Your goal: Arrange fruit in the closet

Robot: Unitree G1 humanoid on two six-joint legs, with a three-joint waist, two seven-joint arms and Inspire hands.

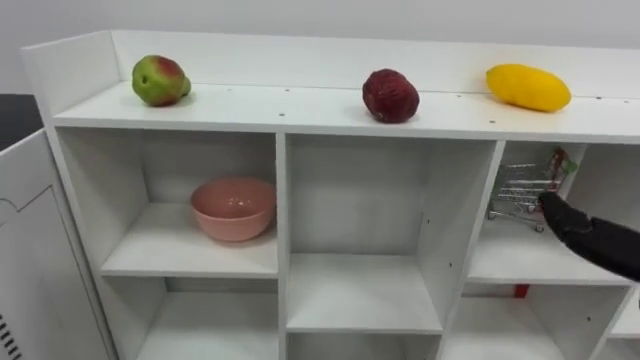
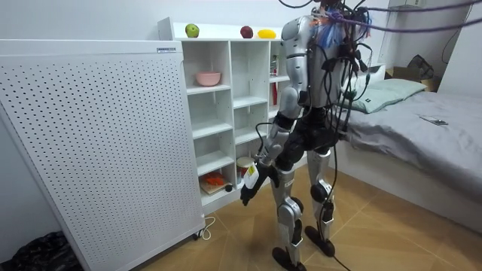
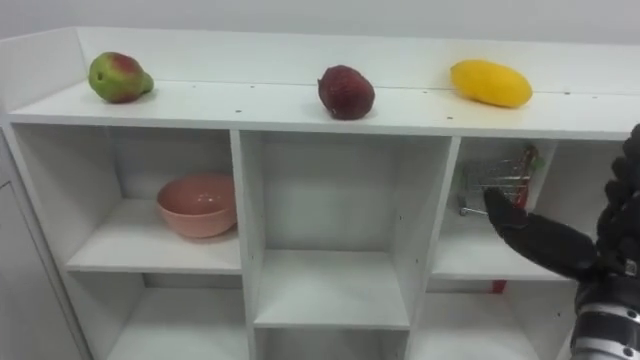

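Right robot hand (image 3: 556, 248), fingers seemingly straight and empty, before closet (image 3: 250, 102) compartment, yellow fruit (image 3: 489, 83) above

A bedroom, furnished like a home.
A bed (image 2: 422, 128) with a grey cover and a pale pillow (image 2: 392, 92) stands on a wood-plank floor (image 2: 392, 233). Near it is a white cubby closet (image 2: 230, 98) that holds a pink bowl (image 1: 233, 208) and a toy shopping cart (image 1: 520, 190). A white perforated panel (image 2: 98, 150) stands just beside the closet.
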